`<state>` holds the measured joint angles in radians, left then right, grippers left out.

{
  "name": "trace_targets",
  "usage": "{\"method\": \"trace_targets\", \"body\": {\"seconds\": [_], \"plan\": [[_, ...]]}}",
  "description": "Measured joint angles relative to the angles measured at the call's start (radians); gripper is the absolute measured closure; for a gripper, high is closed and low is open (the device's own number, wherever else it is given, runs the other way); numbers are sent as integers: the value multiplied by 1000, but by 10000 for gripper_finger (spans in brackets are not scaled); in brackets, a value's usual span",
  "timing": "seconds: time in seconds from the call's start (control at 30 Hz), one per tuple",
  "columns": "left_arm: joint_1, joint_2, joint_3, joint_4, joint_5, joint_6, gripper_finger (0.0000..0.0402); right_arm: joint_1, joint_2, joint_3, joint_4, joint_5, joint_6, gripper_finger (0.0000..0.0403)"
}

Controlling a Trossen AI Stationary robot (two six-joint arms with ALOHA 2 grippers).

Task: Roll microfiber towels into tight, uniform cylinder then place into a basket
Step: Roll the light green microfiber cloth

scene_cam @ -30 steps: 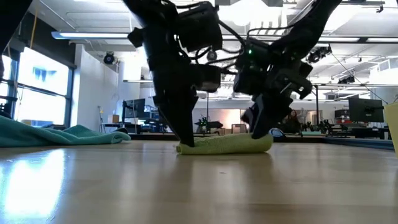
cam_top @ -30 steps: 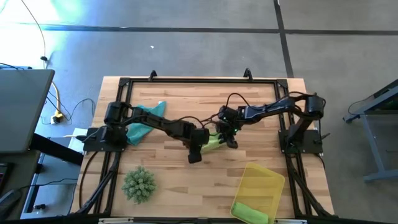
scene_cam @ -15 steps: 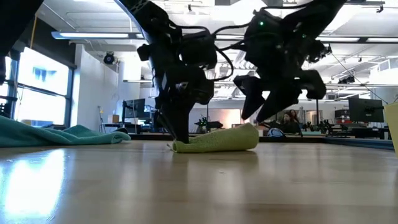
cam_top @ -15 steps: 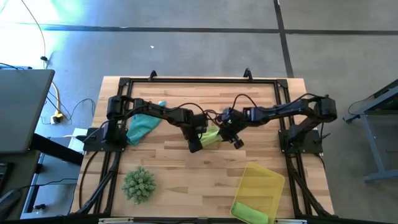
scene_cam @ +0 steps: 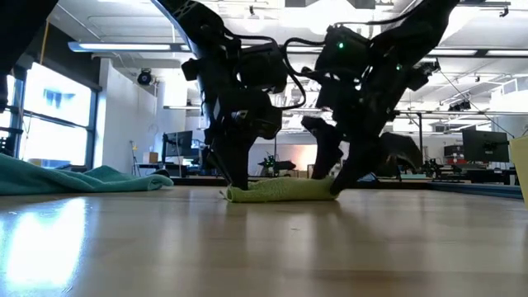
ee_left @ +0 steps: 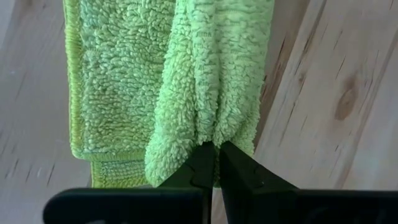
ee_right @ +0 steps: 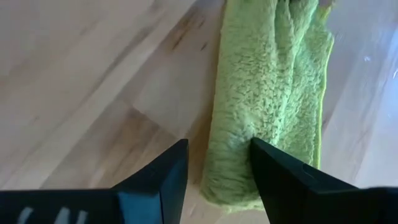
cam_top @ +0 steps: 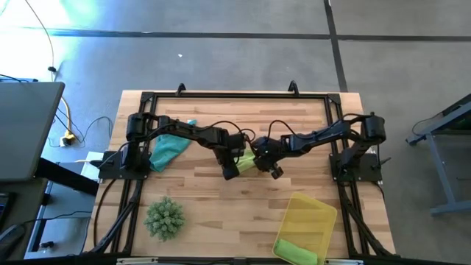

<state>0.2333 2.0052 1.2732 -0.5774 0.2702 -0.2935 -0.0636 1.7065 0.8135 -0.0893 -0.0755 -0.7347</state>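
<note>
Item 1, teal towel (cam_top: 168, 145): I see it loose and crumpled, well within my left arm's reach, a short way from the left gripper.

Item 2, left gripper (cam_top: 230, 171): I have it down at table centre, fingers pressed together and pinching a puckered fold at one end of the pale yellow-green towel (ee_left: 186, 87). The wrist view shows the pile gathered into the closed fingertips (ee_left: 205, 163).

Item 3, pale yellow-green towel, between both tools: fluffy looped pile, stitched hem along one long edge, folded lengthwise into a loose, flattish roll that lies low on the wooden table (cam_top: 199, 195). It is not yet a tight cylinder; one flap lies flat beside the thicker fold.

Item 4, right gripper (cam_top: 271, 171): fingers spread, set at the towel's opposite end, one finger (ee_right: 283, 180) resting on the pile, the other beside the roll over bare wood.

Item 5, basket (cam_top: 303, 224): translucent yellow, forward and to the right of the right gripper, well apart, holding a bright green towel (cam_top: 300, 251) at its near end.
</note>
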Motion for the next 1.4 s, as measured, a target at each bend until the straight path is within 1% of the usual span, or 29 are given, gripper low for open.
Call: {"method": "trace_targets", "body": {"seconds": [0.1, 0.23, 0.33, 0.43, 0.53, 0.67, 0.83, 0.93, 1.03, 1.1, 1.2, 1.33, 1.4], "plan": [[0, 0, 0, 0, 0, 10, 396, -4, 26, 1, 15, 21, 1, 238], [-4, -5, -1, -1, 26, 27, 390, -15, 46, 3, 20, 48, 26, 238], [-10, -9, -1, -5, 26, 26, 378, -28, 56, 3, 23, 34, 105, 238], [-14, -30, -2, -26, 21, 27, 365, -44, 57, 3, 22, -8, 157, 241], [-16, -41, -2, -54, 21, 30, 351, -54, 58, 3, 24, -32, 202, 260], [-21, -71, -3, -113, 15, 66, 334, -70, 60, 3, 21, -42, 263, 305], [-43, -107, -4, -151, -59, 84, 316, -101, 60, 4, 16, -94, 346, 367], [-72, -122, -3, -153, -125, 122, 309, -121, 60, 5, 11, -150, 390, 393], [-111, -140, 2, -118, -200, 153, 305, -149, 61, 4, 1, -248, 447, 394], [-139, -156, -2, -136, -247, 178, 304, -169, 62, 3, -8, -326, 495, 389], [-186, -158, 0, -71, -340, 226, 304, -199, 64, 1, -18, -408, 569, 386], [-236, -145, 0, 45, -514, 272, 303, -224, 64, 1, -30, -446, 654, 385], [-250, -128, 0, 93, -568, 293, 302, -230, 64, 1, -35, -455, 684, 384]]}}
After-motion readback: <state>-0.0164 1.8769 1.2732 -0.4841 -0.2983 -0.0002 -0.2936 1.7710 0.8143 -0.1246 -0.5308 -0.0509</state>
